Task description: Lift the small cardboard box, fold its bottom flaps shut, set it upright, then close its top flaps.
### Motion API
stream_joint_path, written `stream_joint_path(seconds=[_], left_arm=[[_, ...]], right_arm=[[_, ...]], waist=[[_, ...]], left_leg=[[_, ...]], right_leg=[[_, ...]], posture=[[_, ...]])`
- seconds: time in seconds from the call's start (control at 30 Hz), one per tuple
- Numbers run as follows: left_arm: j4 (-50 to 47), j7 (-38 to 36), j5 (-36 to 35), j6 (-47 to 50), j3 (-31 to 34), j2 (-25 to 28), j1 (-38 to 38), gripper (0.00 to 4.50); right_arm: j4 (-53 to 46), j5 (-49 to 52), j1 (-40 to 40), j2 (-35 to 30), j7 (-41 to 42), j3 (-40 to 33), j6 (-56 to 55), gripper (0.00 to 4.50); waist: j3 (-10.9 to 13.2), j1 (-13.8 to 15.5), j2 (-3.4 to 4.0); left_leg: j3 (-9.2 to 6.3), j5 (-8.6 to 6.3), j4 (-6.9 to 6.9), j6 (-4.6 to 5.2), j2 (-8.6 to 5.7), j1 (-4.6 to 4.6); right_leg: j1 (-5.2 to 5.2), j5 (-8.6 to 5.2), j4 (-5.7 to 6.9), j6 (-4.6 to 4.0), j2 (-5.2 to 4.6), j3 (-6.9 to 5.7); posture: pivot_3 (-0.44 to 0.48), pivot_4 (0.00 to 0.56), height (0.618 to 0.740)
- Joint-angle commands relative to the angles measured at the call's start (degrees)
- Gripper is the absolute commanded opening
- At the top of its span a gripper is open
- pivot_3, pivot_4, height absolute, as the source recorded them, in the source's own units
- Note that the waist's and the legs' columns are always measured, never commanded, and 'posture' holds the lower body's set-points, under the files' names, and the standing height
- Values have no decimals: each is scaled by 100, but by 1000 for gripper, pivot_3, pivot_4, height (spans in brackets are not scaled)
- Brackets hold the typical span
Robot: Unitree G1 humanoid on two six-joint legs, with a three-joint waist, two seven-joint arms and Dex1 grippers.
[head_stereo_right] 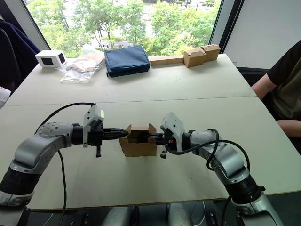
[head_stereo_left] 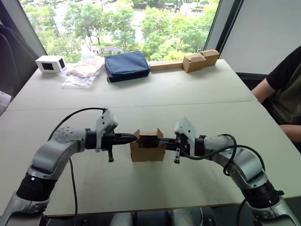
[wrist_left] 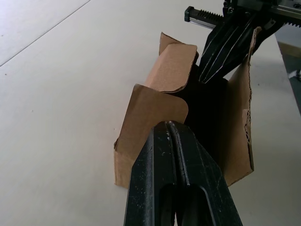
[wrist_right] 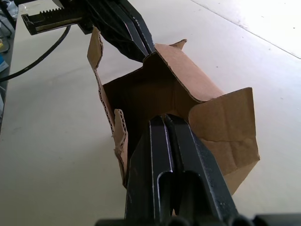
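The small cardboard box (head_stereo_left: pixel 147 151) stands upright on the near middle of the table, its top open. The top flaps (wrist_left: pixel 162 101) stick upward around the opening. My left gripper (head_stereo_left: pixel 134 138) is shut, and its tips touch the box's left flap from outside. My right gripper (head_stereo_left: pixel 158 141) is shut too. It reaches in from the right with its tips at the right flap, just over the opening. In the left wrist view my left gripper (wrist_left: pixel 171 126) meets a rounded flap, with the right gripper (wrist_left: pixel 221 54) across the box. The right wrist view shows my right gripper (wrist_right: pixel 163 117) at the dark interior.
Along the far edge lie a small white box with a dark face (head_stereo_left: pixel 51 63), a clear plastic bag (head_stereo_left: pixel 84 69), a navy pouch (head_stereo_left: pixel 126 66), and two joined tan boxes (head_stereo_left: pixel 200 59) with a flat strip (head_stereo_left: pixel 165 65). A person (head_stereo_left: pixel 282 89) sits at the right.
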Motion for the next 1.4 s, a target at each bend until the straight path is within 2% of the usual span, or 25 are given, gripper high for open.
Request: stream_joint_path(seconds=[0.03,0.33,0.77,0.9,1.2,1.4], left_arm=[[20,-20,19,-8,-77,-41,-22,41],[145,13,-70,-25,59,-165,-166,41],[-2,27,-35,-74,-7,-297,-169,41],[-46,-117,229,-342,-228,-183,-52,41],[76,-108,436,-554,-404,-286,-36,41],[295,-69,758,-827,-711,-422,-153,41]], right_arm=[[44,-47,-57,64,-8,-69,-121,0],[-288,-7,-399,19,-110,-159,92,0],[-790,-805,-750,-382,-364,389,331,0],[-706,-962,-830,-316,-469,358,278,0],[-617,-937,-975,-123,-565,193,299,0],[-721,-502,-951,108,-536,-109,534,0]], waist=[[0,-1,0],[0,-3,0],[0,-24,0],[0,-17,0],[0,-20,0],[0,-12,0]], left_leg=[[0,0,0,0,0,0],[0,0,1,0,0,0],[0,0,-1,0,1,-2],[0,0,0,0,1,-2],[0,0,-1,1,1,-2],[0,0,-1,1,1,-2]], right_leg=[[0,0,0,0,0,0],[0,0,0,0,1,-1],[-5,0,0,0,2,0],[-5,0,0,0,2,0],[-4,0,0,0,2,0],[-4,0,0,0,2,0]], posture=[[0,150,740],[0,150,740],[0,150,740],[0,150,740],[0,150,740],[0,150,740]])
